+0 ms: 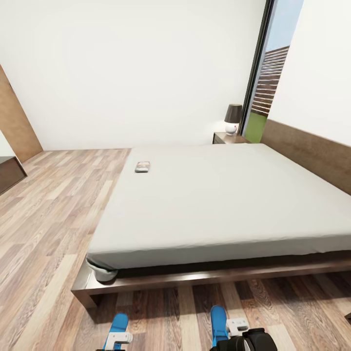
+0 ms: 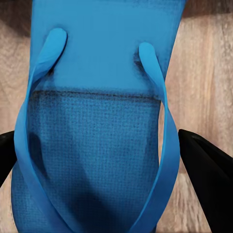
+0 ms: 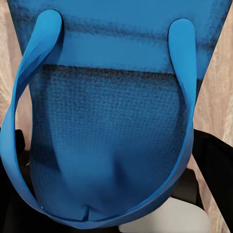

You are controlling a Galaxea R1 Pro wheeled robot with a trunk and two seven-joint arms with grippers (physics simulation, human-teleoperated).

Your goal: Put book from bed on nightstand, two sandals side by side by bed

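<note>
The book (image 1: 142, 166) lies flat on the bed (image 1: 219, 200), near the mattress's far left edge. A nightstand (image 1: 229, 138) stands at the bed's far corner, by the headboard. Two blue sandals are held over the floor in front of the bed's near side. One sandal (image 1: 118, 324) is in my left gripper (image 1: 117, 338), the other sandal (image 1: 219, 322) in my right gripper (image 1: 237, 329). In the left wrist view the sandal (image 2: 97, 121) sits between the black fingers (image 2: 206, 170). The right wrist view has the other sandal (image 3: 111, 131) pressed between dark fingers (image 3: 213, 160).
A lamp (image 1: 233, 118) with a dark shade stands on the nightstand. The wooden platform frame (image 1: 195, 279) juts out past the mattress at the near side. Wood-plank floor (image 1: 48, 219) stretches left of the bed. A dark cabinet (image 1: 9, 173) shows at the left edge.
</note>
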